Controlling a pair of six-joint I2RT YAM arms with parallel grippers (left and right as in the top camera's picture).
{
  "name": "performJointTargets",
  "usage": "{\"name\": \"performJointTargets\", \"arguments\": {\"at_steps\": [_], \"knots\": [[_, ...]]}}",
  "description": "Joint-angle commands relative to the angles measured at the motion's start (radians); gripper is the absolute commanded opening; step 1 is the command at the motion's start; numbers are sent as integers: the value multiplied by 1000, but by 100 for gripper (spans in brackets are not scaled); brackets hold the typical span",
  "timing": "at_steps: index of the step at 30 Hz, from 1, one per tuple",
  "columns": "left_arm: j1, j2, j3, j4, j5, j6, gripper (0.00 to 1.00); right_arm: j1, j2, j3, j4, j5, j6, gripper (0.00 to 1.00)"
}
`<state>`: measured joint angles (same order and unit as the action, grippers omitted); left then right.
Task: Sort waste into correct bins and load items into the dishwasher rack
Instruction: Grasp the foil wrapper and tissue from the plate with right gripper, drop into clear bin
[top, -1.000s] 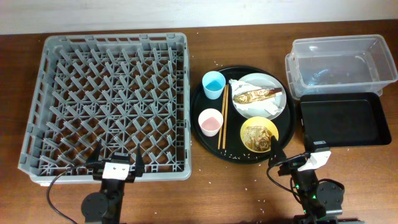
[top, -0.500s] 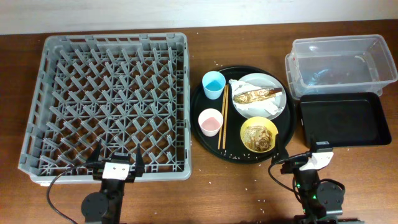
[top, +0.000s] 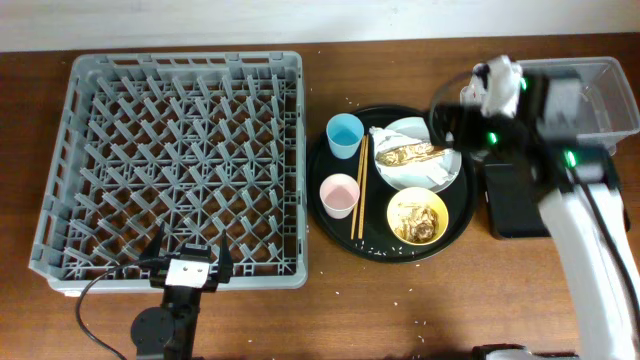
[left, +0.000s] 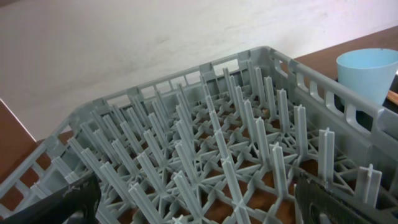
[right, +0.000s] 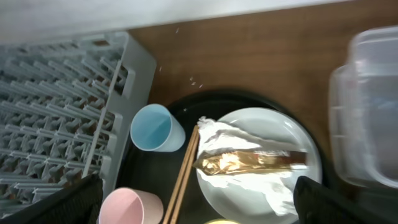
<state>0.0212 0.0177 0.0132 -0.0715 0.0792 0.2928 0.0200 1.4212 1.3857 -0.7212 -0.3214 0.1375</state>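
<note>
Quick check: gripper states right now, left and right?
Left gripper: open, empty, at the dishwasher rack's near edge.
Right gripper: open, empty, above the plate.

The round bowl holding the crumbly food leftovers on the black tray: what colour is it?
It is a yellow bowl, shown best in the overhead view.

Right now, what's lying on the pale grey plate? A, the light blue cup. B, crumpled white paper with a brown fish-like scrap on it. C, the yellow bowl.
B: the right wrist view shows crumpled white paper with a brown fish-like scrap on top, lying on the pale grey plate.
</note>
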Motion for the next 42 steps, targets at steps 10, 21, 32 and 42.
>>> {"name": "performJointTargets", "arguments": {"at_steps": [10, 21, 32, 42], "knots": [[6, -6, -4, -2, 11, 8, 100, 172, 553, 39, 83, 521, 983, 93], [6, -6, -4, -2, 11, 8, 100, 166, 698, 41, 160, 463, 967, 4], [6, -6, -4, -2, 11, 8, 100, -219, 391, 439, -93, 405, 616, 4], [6, -6, -4, -2, 11, 8, 100, -317, 587, 459, 64, 392, 310, 98]]}}
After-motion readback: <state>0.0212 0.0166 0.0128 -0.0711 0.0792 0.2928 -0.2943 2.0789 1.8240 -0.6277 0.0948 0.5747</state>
